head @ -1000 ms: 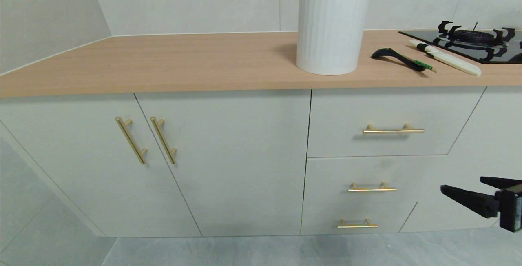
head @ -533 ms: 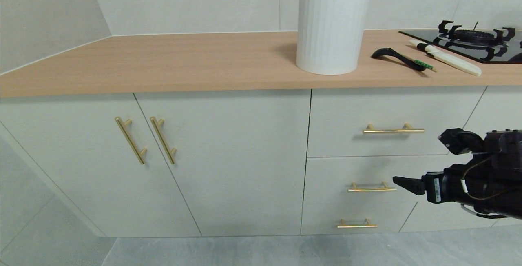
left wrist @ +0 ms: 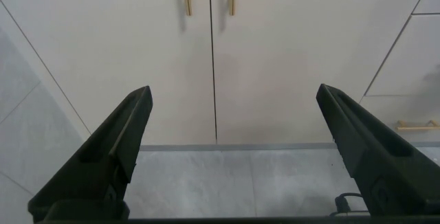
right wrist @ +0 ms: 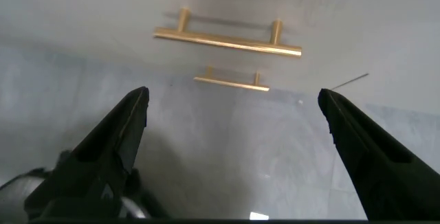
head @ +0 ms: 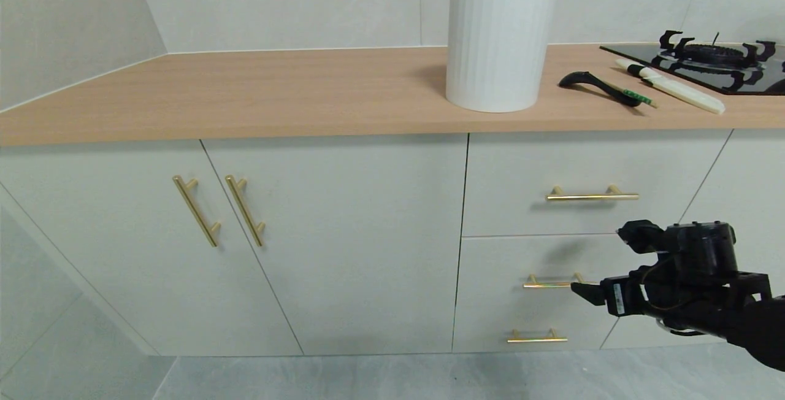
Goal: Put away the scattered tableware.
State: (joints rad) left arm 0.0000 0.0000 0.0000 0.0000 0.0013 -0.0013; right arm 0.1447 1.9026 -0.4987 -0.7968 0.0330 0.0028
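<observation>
**Drawer handle lined up while the tableware waits on the counter**

The tableware lies up on the counter (head: 276, 90), well above both arms. A black spoon (head: 589, 81) and a white knife (head: 671, 92) rest side by side between the tall white jar (head: 497, 32) and the stove (head: 711, 59). Neither gripper carries anything.

The right gripper (head: 582, 291) sits low in front of the stack of drawers, its tip just beside the right end of the middle handle (head: 552, 283). The right wrist view shows its fingers (right wrist: 117, 148) spread wide, with that brass bar ahead of the gap between them. Going by the task, this placement suggests a drawer is to be opened first, so that the spoon and knife have somewhere to go. The spread appears to run along the bar rather than across it. A turn of the wrist would probably be needed before the fingers could pinch the bar.

The left gripper (left wrist: 234, 155) hangs low facing the cupboard doors (left wrist: 275, 59), also spread wide and touching nothing. It looks parked out of the way, leaving the drawer front to the other arm.
</observation>
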